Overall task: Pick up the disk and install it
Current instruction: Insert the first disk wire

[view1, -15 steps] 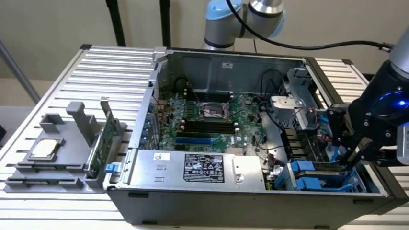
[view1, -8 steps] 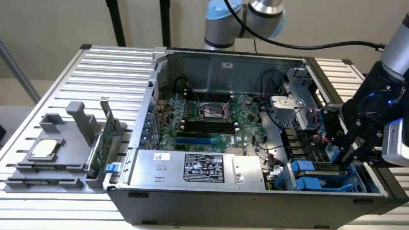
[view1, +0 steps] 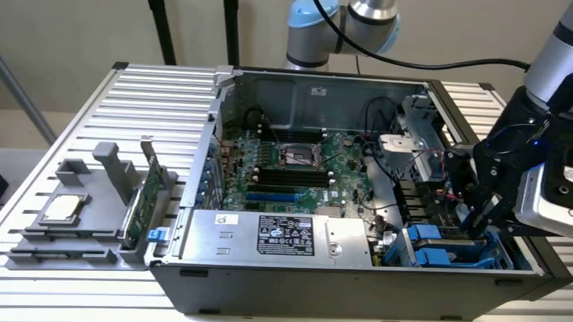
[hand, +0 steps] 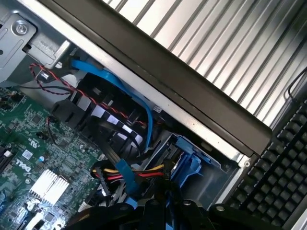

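Observation:
The open computer case (view1: 358,282) lies on its side with its drive bay at the exterior view's lower right. My gripper (view1: 479,225) reaches down into that bay, and its black fingers stand close together on the blue carrier frame of the disk (view1: 489,249). In the wrist view the blue frame of the disk (hand: 188,160) stands on edge inside the bay, just beyond my gripper (hand: 165,203). The disk's metal face and label are hidden by the bay wall and my fingers.
More blue plastic (view1: 428,243) sits beside the disk in the bay. Blue, red and yellow cables (hand: 136,172) crowd next to it over the green motherboard (view1: 296,168). A grey stand (view1: 80,221) holds a chip (view1: 63,208) and a green card (view1: 143,201). A keyboard (hand: 283,163) lies outside the case.

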{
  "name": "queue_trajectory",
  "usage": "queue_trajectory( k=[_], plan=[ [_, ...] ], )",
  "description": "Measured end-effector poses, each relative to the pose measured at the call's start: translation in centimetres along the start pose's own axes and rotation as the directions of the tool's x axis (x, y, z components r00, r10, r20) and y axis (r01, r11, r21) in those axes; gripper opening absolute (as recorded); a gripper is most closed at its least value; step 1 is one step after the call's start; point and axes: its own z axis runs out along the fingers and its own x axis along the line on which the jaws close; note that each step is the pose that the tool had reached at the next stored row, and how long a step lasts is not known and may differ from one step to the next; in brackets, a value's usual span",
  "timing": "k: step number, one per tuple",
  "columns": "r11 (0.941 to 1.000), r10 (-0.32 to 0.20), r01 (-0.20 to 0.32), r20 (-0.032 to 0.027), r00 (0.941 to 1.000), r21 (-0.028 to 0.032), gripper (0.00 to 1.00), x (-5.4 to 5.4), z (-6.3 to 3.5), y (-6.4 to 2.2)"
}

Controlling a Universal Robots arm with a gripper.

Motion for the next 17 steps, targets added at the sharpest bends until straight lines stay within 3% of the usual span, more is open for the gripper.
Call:
queue_trajectory(
  k=[5,10,14,17],
  plan=[
    [0.9996,0.027,-0.027,0.0013,0.9996,0.0013,0.16,0.5,-0.04,-0.25],
    [0.9996,0.027,-0.027,0.0026,0.9996,0.002,0.16,2.2,-0.18,0.83],
    [0.9996,0.026,-0.026,0.0133,0.9996,0.0086,0.16,3.6,-0.31,1.73],
    [0.9989,0.044,-0.045,0.0154,0.9989,0.0112,0.16,3.7,-0.31,1.78]
  ],
)
